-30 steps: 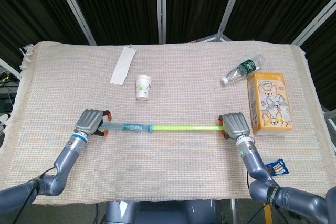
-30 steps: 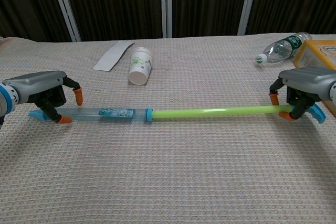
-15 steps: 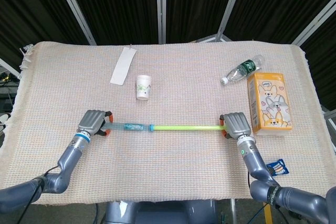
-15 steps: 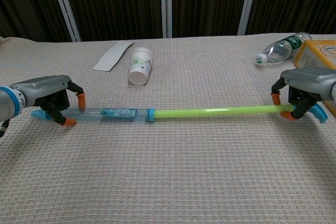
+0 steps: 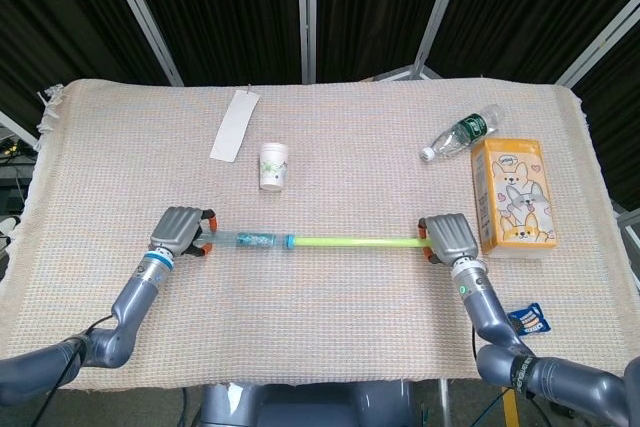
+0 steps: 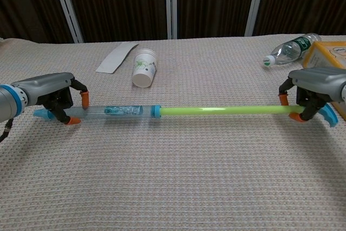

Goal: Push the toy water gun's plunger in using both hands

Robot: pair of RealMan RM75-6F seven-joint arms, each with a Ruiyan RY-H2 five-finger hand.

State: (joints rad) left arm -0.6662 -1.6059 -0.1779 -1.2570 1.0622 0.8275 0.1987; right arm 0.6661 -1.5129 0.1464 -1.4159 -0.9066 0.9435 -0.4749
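The toy water gun lies lengthwise across the table: a clear blue barrel on the left and a long yellow-green plunger rod drawn out to the right. My left hand grips the barrel's left end, orange-tipped fingers curled around it. My right hand holds the far end of the rod. In the chest view the gun appears lifted slightly off the cloth.
A small paper cup lies behind the barrel, with a white paper strip further back. At the right stand an orange carton and a lying water bottle. A blue packet sits near the front right edge.
The gun and both hands have shifted slightly to the right, and the barrel has risen a little. The rod's drawn-out length looks about the same.
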